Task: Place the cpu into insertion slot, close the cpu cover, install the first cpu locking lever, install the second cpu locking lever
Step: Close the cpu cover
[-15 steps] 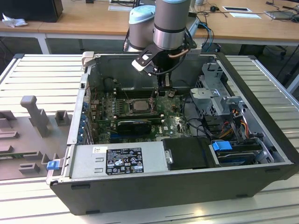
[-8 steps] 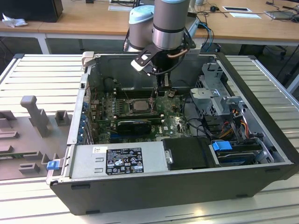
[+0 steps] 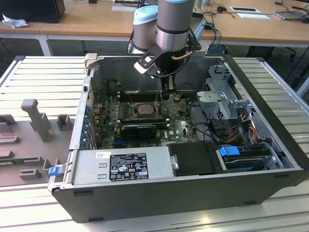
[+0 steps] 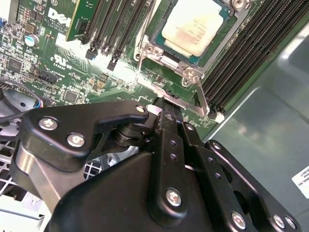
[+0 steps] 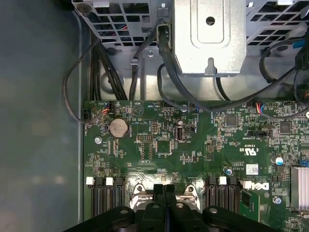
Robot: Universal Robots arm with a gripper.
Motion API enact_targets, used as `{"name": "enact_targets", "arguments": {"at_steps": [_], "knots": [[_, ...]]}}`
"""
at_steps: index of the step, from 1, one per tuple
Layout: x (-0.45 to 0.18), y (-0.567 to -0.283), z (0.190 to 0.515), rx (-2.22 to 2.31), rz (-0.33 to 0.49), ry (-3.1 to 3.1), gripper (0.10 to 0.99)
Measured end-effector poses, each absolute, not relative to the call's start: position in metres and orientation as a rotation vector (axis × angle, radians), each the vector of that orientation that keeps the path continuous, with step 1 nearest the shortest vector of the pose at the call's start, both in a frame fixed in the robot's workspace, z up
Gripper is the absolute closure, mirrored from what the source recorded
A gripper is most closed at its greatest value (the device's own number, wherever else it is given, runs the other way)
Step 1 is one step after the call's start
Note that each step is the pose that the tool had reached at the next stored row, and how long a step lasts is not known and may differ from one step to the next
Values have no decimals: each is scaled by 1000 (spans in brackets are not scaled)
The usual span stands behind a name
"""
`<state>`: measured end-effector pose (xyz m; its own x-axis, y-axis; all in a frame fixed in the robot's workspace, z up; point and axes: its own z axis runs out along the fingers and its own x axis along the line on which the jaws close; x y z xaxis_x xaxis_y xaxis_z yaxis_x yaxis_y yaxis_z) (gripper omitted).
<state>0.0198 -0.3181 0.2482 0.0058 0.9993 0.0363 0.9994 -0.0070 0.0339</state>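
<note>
As the cpu [image 4: 192,25] lies in the slot [image 4: 157,37], cover [image 4: 164,58] down around it, the pincer [image 4: 161,101], fingers [image 4: 164,118] pinched together and empty, hovers just beside the slot's edge, its tip at a lever [image 4: 202,96] running along that edge.

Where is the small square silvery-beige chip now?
The chip lies in the square socket on the green circuit board, between long black memory slots, to the exterior view's left of the gripper.

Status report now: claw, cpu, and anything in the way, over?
Claw shut, tip low beside cpu cover. Cpu seated, cover looks down around it. Metal lever next to tip; contact unclear.
</note>
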Motion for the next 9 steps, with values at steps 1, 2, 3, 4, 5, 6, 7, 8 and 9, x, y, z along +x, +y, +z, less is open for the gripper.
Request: {"name": "enact_targets", "arguments": {"at_steps": [1, 2, 3, 4, 5, 6, 7, 8, 9], "knots": [[19, -318, 248, -2227, -78, -2213, 980], [19, -318, 248, -2227, -78, -2213, 980], [19, -318, 248, -2227, -78, -2213, 980], [18, -318, 248, -2227, -78, -2213, 980], [18, -318, 248, -2227, -78, -2213, 980], [17, -318, 248, -2227, -78, -2213, 980], [17, -318, 248, -2227, -78, -2213, 980], [17, -318, 248, -2227, -78, -2213, 980], [16, -318, 248, -2227, -78, -2213, 980]]}}
